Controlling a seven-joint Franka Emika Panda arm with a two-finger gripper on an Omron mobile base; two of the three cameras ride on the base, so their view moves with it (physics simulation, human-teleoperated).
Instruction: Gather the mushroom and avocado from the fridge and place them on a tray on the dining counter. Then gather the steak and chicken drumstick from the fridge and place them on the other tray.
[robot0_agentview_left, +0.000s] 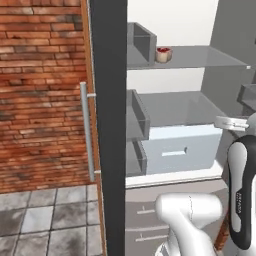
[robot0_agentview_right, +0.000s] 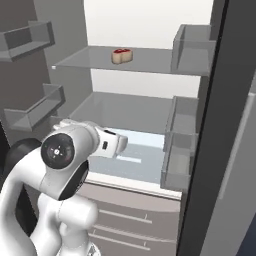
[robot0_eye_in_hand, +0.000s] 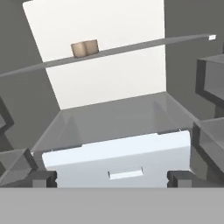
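The fridge (robot0_agentview_left: 180, 107) stands open, the steak (robot0_agentview_left: 163, 54) alone on its upper glass shelf (robot0_agentview_right: 100, 62), within reach from the front. Below, the fingers (robot0_eye_in_hand: 43, 178) are spread wide and empty, aimed inward, likely for that piece.

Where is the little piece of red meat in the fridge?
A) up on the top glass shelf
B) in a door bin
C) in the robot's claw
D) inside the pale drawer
A: the steak sits alone on the upper glass shelf of the fridge, above the pale drawer.
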